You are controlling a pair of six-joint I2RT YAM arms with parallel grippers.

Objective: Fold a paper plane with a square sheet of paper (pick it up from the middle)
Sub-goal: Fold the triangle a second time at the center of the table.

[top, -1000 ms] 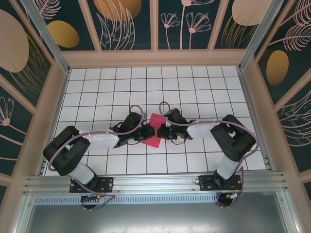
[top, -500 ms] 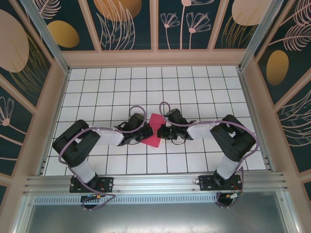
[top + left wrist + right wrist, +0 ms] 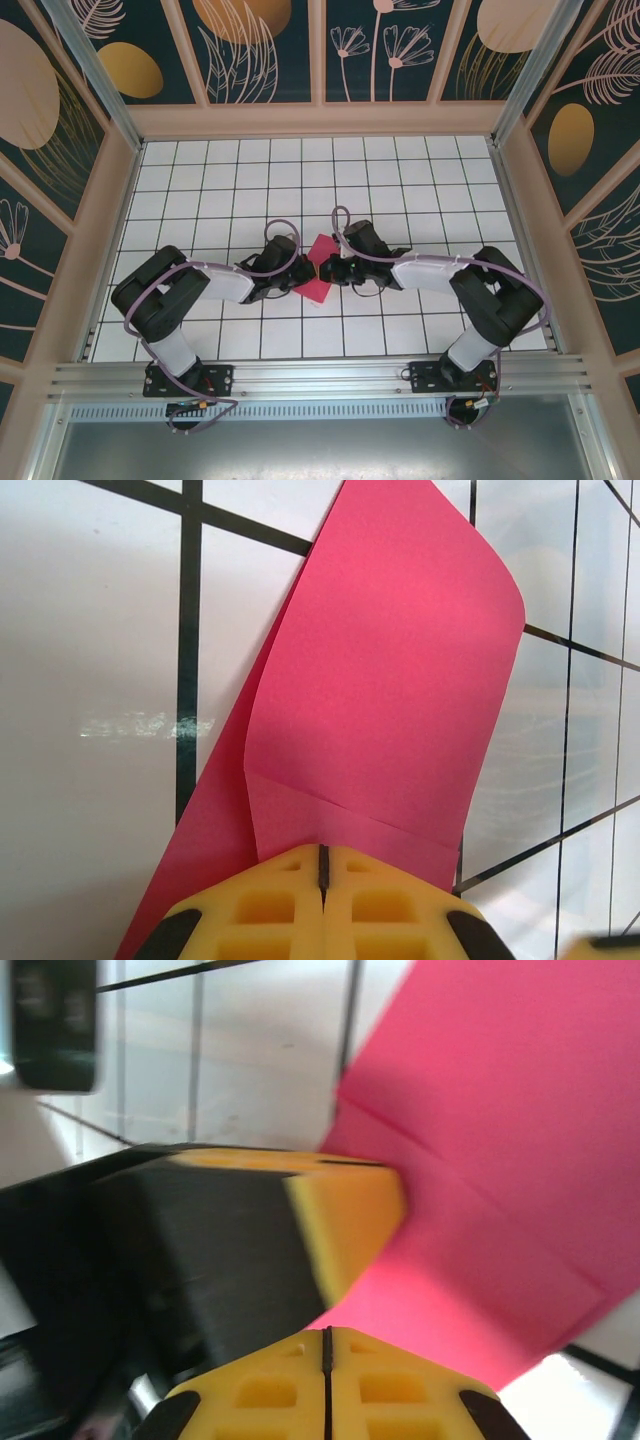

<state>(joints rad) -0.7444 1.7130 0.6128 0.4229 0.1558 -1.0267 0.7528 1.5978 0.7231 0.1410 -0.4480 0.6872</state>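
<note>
The camera views are showing the square sheet of paper [image 3: 390, 680] only partly creased, with the left end effector [image 3: 322, 852] pinching shut on it and right end effector [image 3: 327, 1335] shut above it; most of the folding is remaining.

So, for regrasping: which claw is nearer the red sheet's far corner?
Right. The right claw is shut above the sheet just short of that corner; the left claw grips its near-left edge.

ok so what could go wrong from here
The left gripper is shut on just the edge of the square sheet of paper, so a tug could tear or drop it. The right gripper is shut very close by; they may bump. The sheet curls, so creases may land crooked.
</note>
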